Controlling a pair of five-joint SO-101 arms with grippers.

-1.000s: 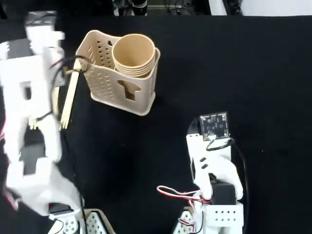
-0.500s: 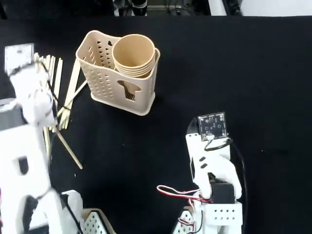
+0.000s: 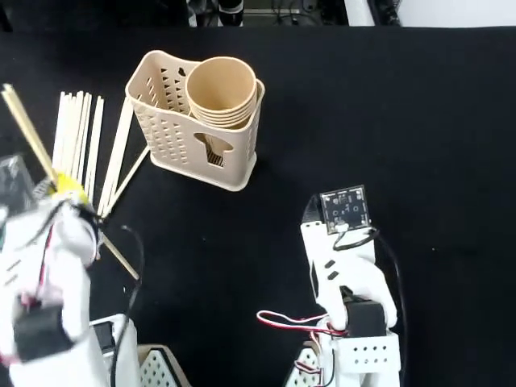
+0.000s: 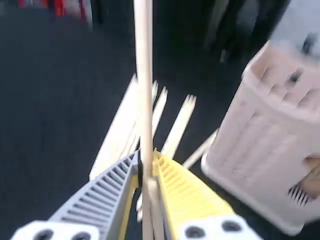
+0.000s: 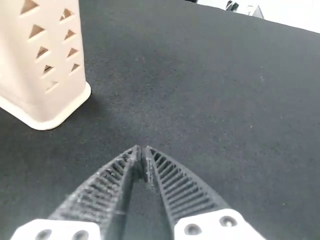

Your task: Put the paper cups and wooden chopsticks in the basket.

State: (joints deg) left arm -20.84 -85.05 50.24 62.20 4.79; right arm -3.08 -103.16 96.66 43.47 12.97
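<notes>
two chopsticks are clamped in the left gripper, held above the surface by its left edge. loose chopsticks lie between it and the basket, which holds the cups. the right gripper is closed and empty over bare surface beside the basket.

White arms, red cables; left end effector ribbed grey-and-yellow, right end effector black.
</notes>
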